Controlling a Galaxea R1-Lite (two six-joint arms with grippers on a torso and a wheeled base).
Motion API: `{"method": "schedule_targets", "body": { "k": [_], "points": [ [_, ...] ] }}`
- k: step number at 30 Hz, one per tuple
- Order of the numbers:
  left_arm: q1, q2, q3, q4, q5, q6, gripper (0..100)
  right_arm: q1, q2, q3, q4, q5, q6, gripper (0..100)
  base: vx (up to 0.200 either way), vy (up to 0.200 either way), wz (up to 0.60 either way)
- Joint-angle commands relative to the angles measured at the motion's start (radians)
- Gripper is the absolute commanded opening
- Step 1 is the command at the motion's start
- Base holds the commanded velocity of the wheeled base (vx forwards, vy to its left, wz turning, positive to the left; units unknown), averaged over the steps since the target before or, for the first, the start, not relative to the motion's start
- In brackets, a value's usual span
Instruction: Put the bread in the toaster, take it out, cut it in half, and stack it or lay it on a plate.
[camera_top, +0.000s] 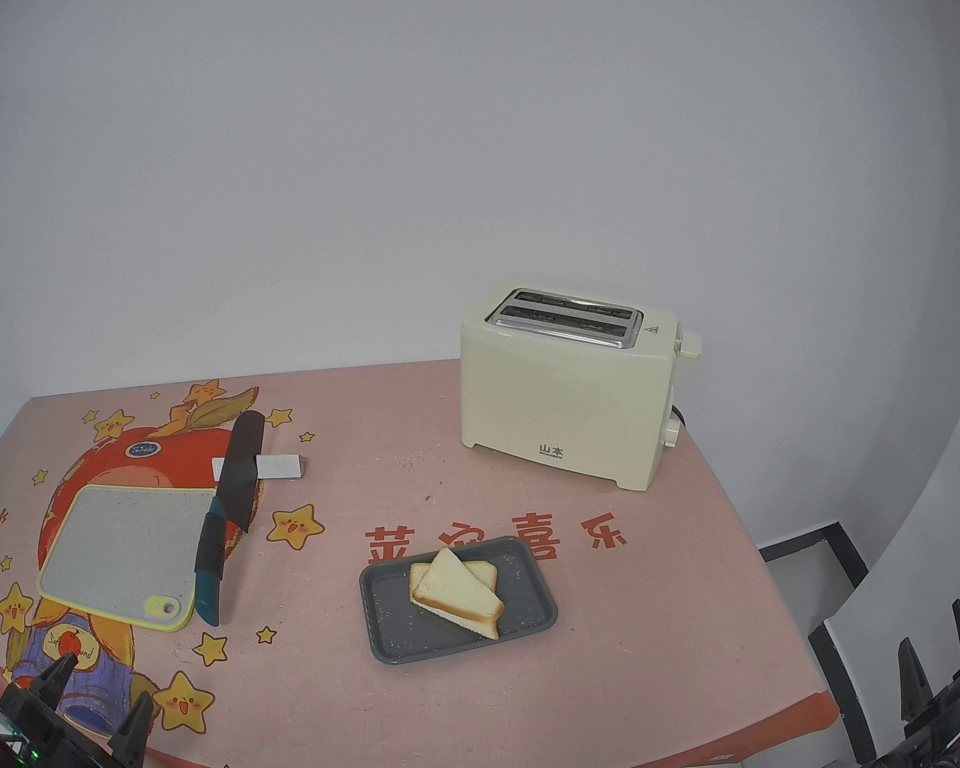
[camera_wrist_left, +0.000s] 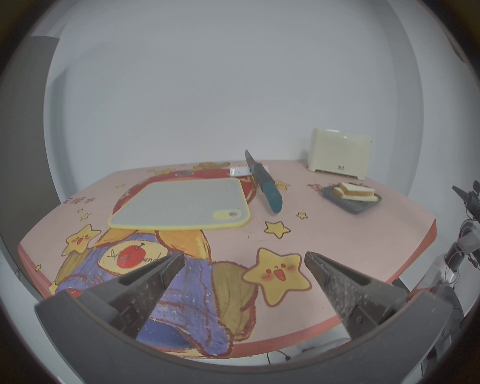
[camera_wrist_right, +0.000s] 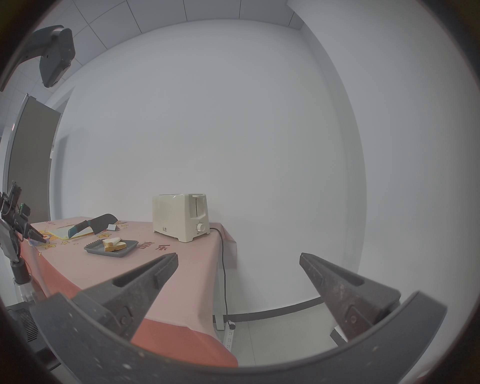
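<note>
Two toast halves (camera_top: 456, 592) lie stacked on a dark grey plate (camera_top: 392, 630) near the table's front middle. The cream toaster (camera_top: 565, 385) stands behind it, slots empty. A knife (camera_top: 225, 515) with a teal handle and black blade rests just to the right of the grey cutting board (camera_top: 125, 553). My left gripper (camera_wrist_left: 243, 267) stands open over the table's front left corner, holding nothing. My right gripper (camera_wrist_right: 238, 267) stands open off the table's right side, above the floor. The toast halves (camera_wrist_left: 354, 191) and the toaster (camera_wrist_right: 180, 216) sit far from both.
A small white block (camera_top: 262, 467) lies behind the knife. The pink printed tablecloth (camera_top: 640, 620) covers the table against a white wall. A power cord (camera_wrist_right: 223, 280) hangs from the toaster down the table's right side to the floor.
</note>
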Motion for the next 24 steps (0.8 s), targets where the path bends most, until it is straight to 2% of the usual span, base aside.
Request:
{"method": "schedule_targets", "body": {
  "k": [1, 24],
  "points": [
    [0.03, -0.181, 0.016, -0.012, -0.005, 0.008, 100, 0.0, -0.016, 0.018, 0.0, 0.0, 0.0, 100, 0.0, 0.0, 0.0],
    [0.043, -0.199, 0.015, -0.011, -0.002, 0.006, 100, 0.0, -0.016, 0.018, 0.0, 0.0, 0.0, 100, 0.0, 0.0, 0.0]
  ]
}}
